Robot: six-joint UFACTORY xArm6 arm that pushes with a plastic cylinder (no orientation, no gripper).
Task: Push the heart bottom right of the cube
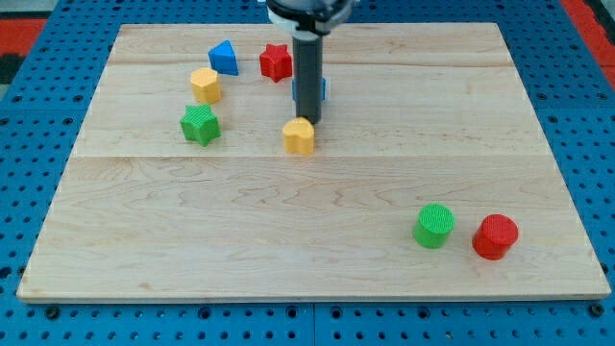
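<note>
A yellow heart (300, 136) lies near the middle of the wooden board (317, 240). My tip (308, 119) stands right at the heart's upper edge, touching or almost touching it. A blue cube (322, 88) sits just above, mostly hidden behind the rod, so only its edges show.
A red star (276, 61), a blue triangle (224, 57), a yellow hexagon (206, 85) and a green star (200, 125) lie at the upper left. A green cylinder (434, 226) and a red cylinder (496, 236) stand at the lower right.
</note>
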